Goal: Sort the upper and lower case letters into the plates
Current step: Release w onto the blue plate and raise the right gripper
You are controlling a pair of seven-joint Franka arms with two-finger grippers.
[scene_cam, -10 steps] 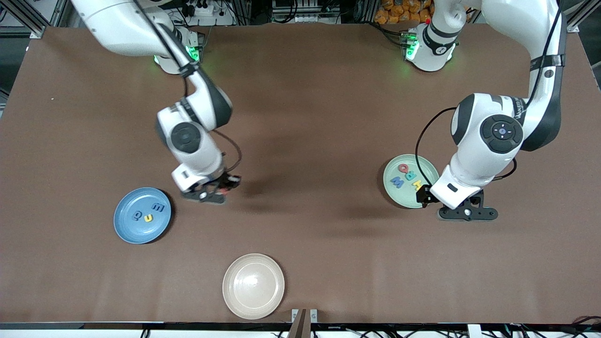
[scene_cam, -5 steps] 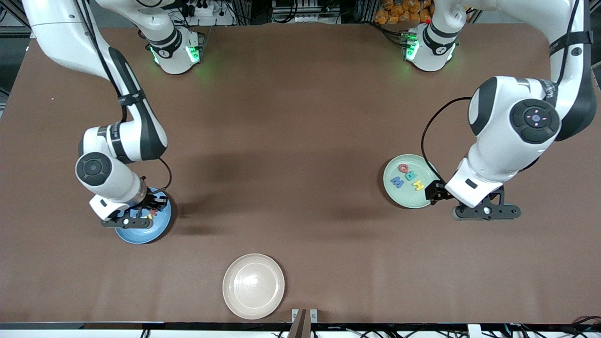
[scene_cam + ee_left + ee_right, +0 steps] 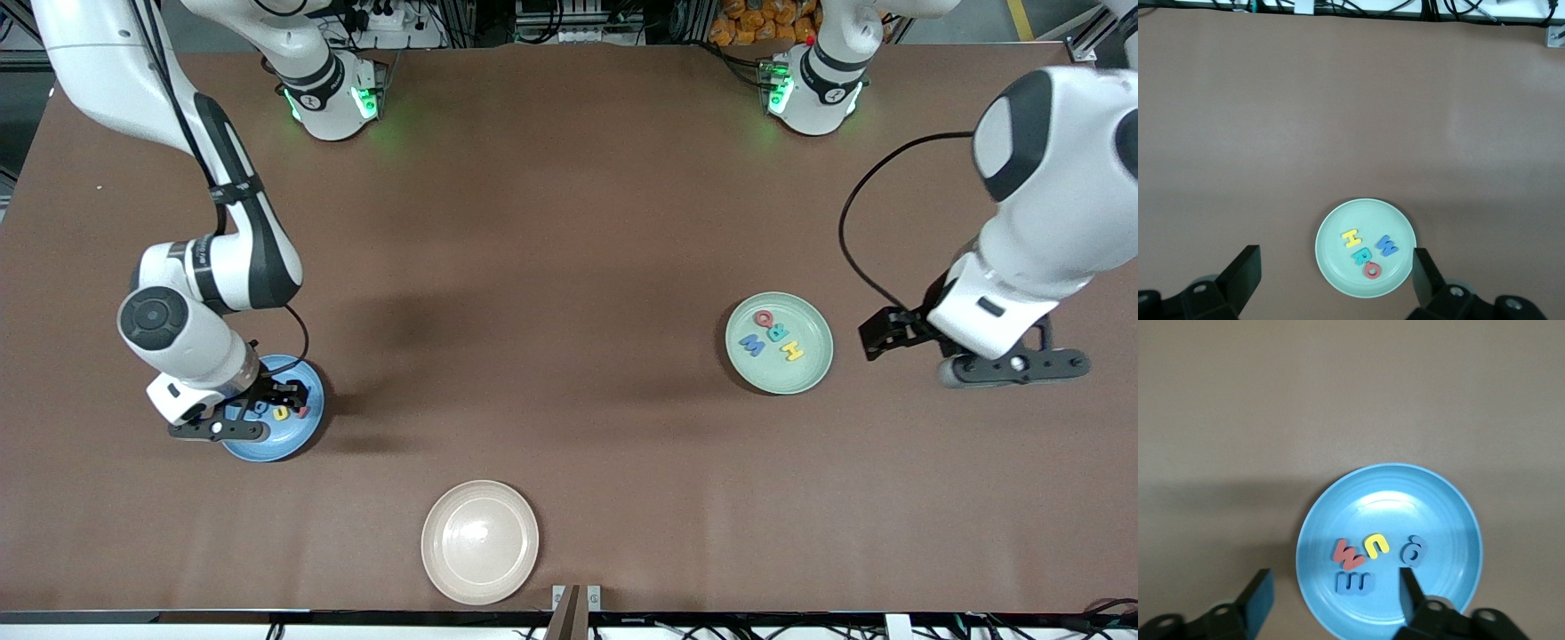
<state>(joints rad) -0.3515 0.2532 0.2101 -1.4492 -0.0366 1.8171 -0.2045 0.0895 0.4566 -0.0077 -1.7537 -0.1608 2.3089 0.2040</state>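
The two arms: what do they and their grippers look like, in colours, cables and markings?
Both arms are glossy white with black joint bands. Each has a round black cap on the wrist joint and a thin black cable looping to the hand. The bases glow green. The left gripper and the right gripper are black, with a white housing above. In the wrist views the fingers are flat, dark and wedge-shaped.

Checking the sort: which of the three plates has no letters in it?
The cream-beige plate, nearest the front camera, is bare; the blue plate and the mint green plate both hold letters.
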